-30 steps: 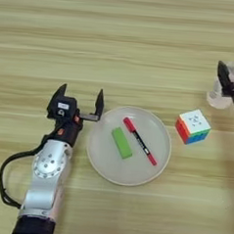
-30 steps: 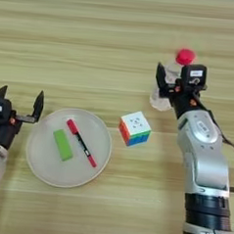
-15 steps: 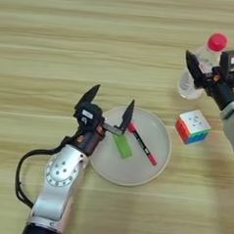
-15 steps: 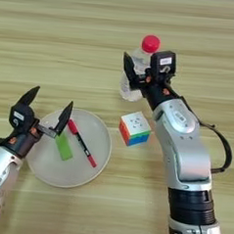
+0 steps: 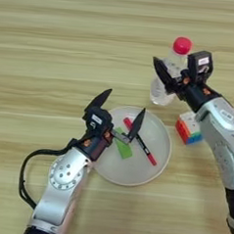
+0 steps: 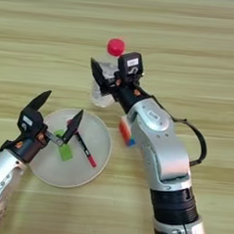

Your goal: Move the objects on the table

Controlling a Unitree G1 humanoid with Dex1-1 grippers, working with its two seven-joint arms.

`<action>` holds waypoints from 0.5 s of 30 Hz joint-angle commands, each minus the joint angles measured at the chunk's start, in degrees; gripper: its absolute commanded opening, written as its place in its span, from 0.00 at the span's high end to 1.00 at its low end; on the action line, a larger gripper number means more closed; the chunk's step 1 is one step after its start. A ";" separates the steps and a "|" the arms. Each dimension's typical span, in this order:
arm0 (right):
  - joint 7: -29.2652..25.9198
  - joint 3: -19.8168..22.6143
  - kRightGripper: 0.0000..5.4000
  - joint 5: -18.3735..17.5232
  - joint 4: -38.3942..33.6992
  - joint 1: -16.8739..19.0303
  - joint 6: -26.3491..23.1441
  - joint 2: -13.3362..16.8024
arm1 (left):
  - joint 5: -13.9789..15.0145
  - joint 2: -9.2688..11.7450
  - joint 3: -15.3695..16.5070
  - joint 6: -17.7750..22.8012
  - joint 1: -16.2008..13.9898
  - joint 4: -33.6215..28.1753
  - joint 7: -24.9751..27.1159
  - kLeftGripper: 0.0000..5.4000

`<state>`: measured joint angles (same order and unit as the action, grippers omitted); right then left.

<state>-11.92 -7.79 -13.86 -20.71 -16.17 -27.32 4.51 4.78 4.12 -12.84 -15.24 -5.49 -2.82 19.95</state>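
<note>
gripping the clear bottle (image 5: 166, 78) at one o'clock, the right gripper (image 5: 176, 76) keeps it upright by its body. the left gripper (image 5: 120, 115), fingers spread, hovers over the plate (image 5: 158, 158) holding green block (image 5: 123, 149) and pen (image 5: 141, 141), positioned to receive the bottle; cube (image 5: 189, 130) at three o'clock.

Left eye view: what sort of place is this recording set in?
Probably a lab tabletop test setup: a bare wooden table, with unrelated props, a puzzle cube, a red-capped bottle and a plate holding a pen.

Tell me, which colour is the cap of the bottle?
Red: the cap tops the clear bottle, clearest in the left eye view.
</note>
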 commanded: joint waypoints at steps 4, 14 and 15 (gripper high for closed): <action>-0.73 -2.69 0.41 -1.17 -3.52 0.02 -2.30 -1.62 | -0.62 0.39 -0.69 0.87 -0.04 -0.52 0.28 0.00; -1.27 -5.76 0.41 -1.46 -4.08 1.23 -4.34 -3.70 | -1.07 0.81 -1.49 0.40 0.07 0.24 0.59 0.00; -1.29 -6.10 0.41 -1.46 -4.05 1.37 -4.46 -3.83 | -1.09 0.82 -1.48 0.38 0.08 0.28 0.56 0.00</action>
<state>-13.00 -13.33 -14.43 -22.85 -14.64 -31.09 1.62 4.38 4.70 -14.09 -15.05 -5.50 -2.80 20.42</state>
